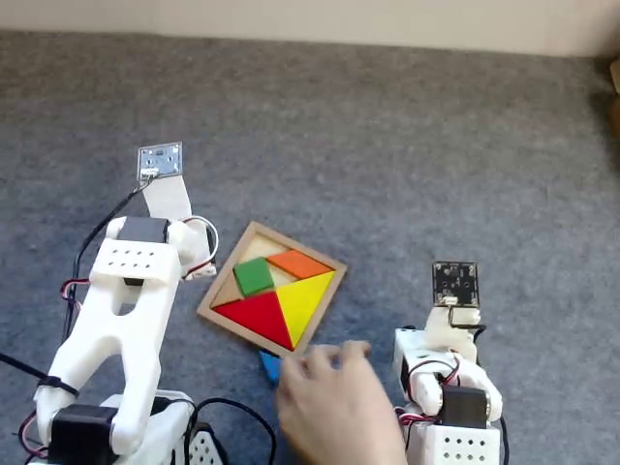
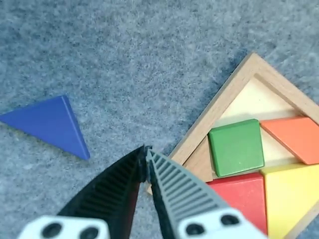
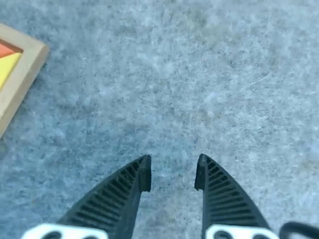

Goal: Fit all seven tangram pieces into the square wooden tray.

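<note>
Carpet (image 1: 387, 145), tray (image 1: 227, 268) w/ 4 pcs (image 1: 254, 277), hand (image 1: 334, 402) by blue pc (image 1: 269, 366)

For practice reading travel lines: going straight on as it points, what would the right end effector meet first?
Probably the grey carpet: the open right end effector faces it, with the wooden tray off to one side; depth is unclear.

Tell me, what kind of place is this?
Likely a robotics lab bench: a left arm and right arm on a grey felt table, a wooden puzzle tray, and a person's hand nearby.
</note>
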